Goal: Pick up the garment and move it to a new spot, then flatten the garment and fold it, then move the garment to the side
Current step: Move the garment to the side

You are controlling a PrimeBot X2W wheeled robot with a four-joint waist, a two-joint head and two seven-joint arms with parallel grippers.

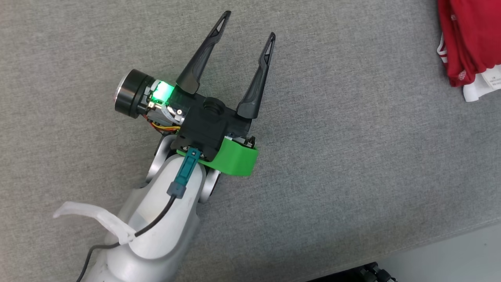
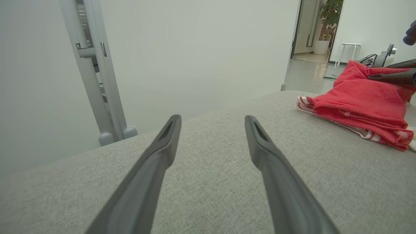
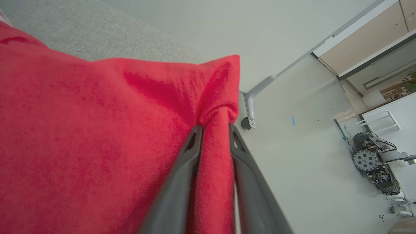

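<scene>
Red garment [image 1: 465, 39] bunched toward the table's [image 1: 352, 156] right side, a fold of it caught in the right end effector [image 3: 214, 127].
The right end effector's fingers stand narrowly apart, with a raised fold of the garment pinched between them. The left end effector [image 1: 249, 25] hovers well apart over the table's middle, fingers spread wide and holding nothing, with grey table surface between it and the garment. A white layer with a label [image 1: 481, 84] peeks out under the red one; a stool [image 2: 349, 48] stands on the floor beyond.

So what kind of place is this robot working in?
Probably an indoor robotics lab or office: a grey fabric-covered table, another wheeled robot parked on the pale floor, and a potted plant beyond a doorway.
</scene>
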